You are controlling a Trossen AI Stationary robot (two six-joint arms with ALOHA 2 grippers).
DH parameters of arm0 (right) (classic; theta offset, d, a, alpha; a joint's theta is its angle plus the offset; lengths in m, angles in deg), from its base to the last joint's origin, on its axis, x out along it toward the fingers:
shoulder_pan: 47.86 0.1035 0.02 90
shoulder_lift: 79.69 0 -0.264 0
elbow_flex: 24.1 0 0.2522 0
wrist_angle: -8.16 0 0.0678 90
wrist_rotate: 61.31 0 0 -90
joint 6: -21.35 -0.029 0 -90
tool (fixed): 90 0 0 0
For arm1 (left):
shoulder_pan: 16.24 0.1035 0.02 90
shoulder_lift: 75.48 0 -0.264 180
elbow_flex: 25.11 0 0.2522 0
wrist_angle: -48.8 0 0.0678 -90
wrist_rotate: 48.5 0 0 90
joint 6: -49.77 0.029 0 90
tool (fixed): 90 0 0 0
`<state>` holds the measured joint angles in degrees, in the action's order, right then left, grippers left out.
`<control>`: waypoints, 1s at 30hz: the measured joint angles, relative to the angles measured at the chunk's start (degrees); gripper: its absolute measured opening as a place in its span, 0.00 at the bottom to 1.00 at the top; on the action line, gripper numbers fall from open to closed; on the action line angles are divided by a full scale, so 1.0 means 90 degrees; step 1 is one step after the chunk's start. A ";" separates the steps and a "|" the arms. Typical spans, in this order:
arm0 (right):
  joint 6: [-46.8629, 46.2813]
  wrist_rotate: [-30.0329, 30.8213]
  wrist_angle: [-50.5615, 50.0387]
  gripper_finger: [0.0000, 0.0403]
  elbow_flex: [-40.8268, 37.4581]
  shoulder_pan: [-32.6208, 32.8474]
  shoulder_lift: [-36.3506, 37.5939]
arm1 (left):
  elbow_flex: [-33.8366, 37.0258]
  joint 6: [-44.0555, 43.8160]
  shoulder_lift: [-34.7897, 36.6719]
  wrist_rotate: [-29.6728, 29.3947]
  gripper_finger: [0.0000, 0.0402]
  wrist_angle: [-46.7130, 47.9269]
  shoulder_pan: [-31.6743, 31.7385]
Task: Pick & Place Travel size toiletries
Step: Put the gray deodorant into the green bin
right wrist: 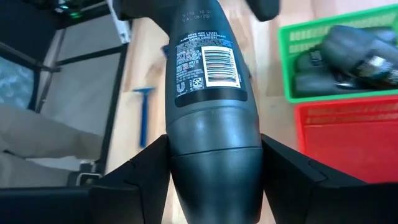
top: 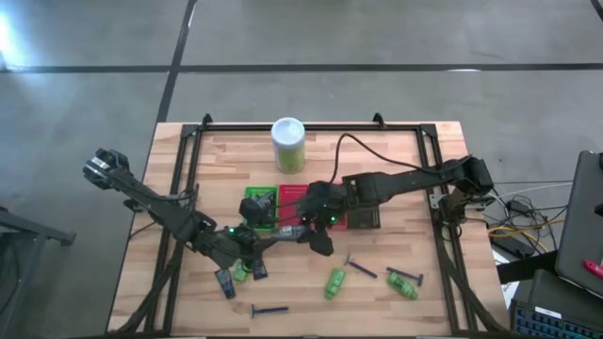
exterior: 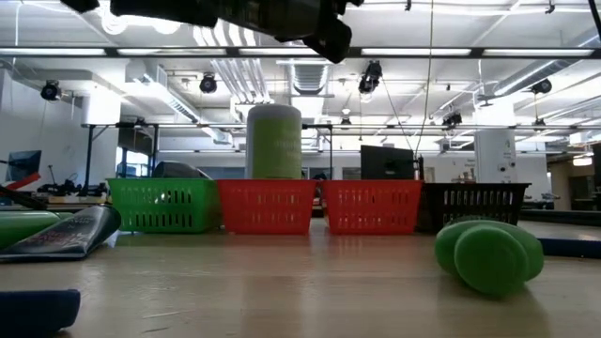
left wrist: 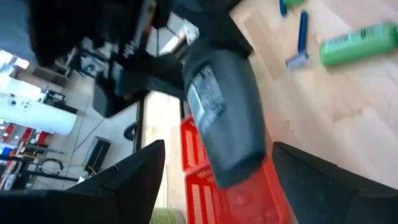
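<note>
Here, grey tube spans both grippers lengthwise: right gripper pinches cap end, left gripper is part open around opposite end.

- The whole table is seen from high above, looking straight down.
- The table is seen level from its top, very near, facing the red basket and the room.
- A grey tube is seen very close from each wrist.
- The red basket is shared by all views.
</note>
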<state>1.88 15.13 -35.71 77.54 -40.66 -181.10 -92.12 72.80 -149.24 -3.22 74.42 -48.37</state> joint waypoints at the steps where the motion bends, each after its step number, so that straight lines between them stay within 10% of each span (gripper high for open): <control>1: -0.0006 -0.0015 0.0043 0.49 0.0000 0.0000 0.0000 | 0.0002 0.0098 0.0000 0.0005 0.75 -0.0155 0.0026; 30: -0.0375 -0.0239 0.0352 0.59 0.0002 -0.0114 0.0040 | -0.0008 0.1399 -0.0362 0.0158 0.48 -0.1226 0.0370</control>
<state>-1.50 12.98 -32.54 77.56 -41.69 -180.73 -92.19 85.39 -152.50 -1.80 63.38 -45.04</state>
